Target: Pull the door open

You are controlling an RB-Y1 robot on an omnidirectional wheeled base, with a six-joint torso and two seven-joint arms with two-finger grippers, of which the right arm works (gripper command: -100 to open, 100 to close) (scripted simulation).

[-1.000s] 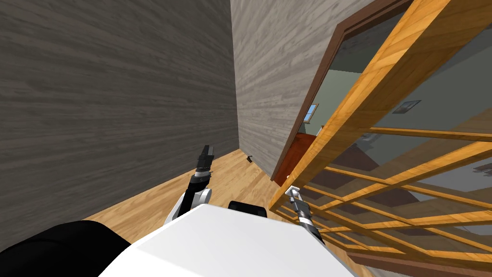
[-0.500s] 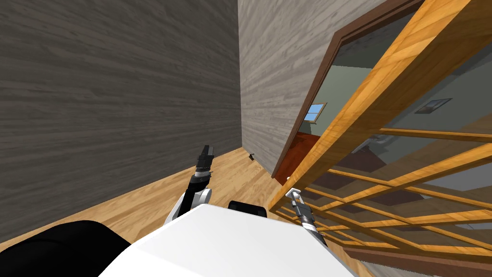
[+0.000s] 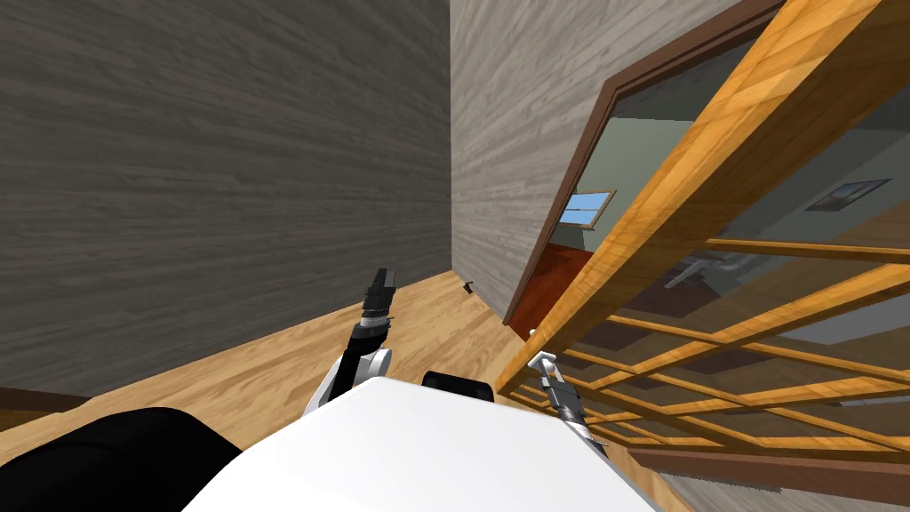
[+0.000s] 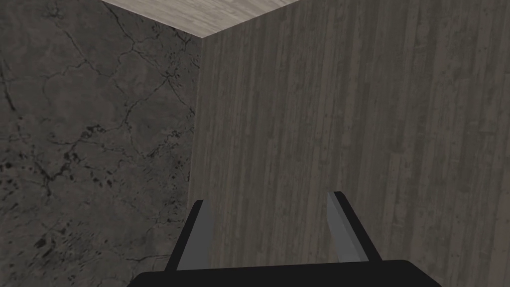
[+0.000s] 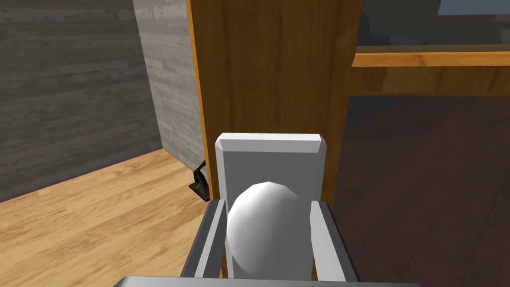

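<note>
We are holding the right gripper closed on one rounded pale grey door knob, its two fingers pressing the knob's sides. The knob is sitting on a single pale backplate, which is fixed to the lock-side edge of the one wooden door, just above our gripper. In the head view the gripper is meeting that free edge low down. The door, glazed between several wooden bars, is standing ajar from its dark brown frame, leaving a gap. Beside the door's edge, light wood floor is running open to two grey walls meeting in a corner. One small dark door stop is sitting near the frame's foot. Our left gripper is hanging well apart over the floor, fingers spread and holding nothing.
</note>
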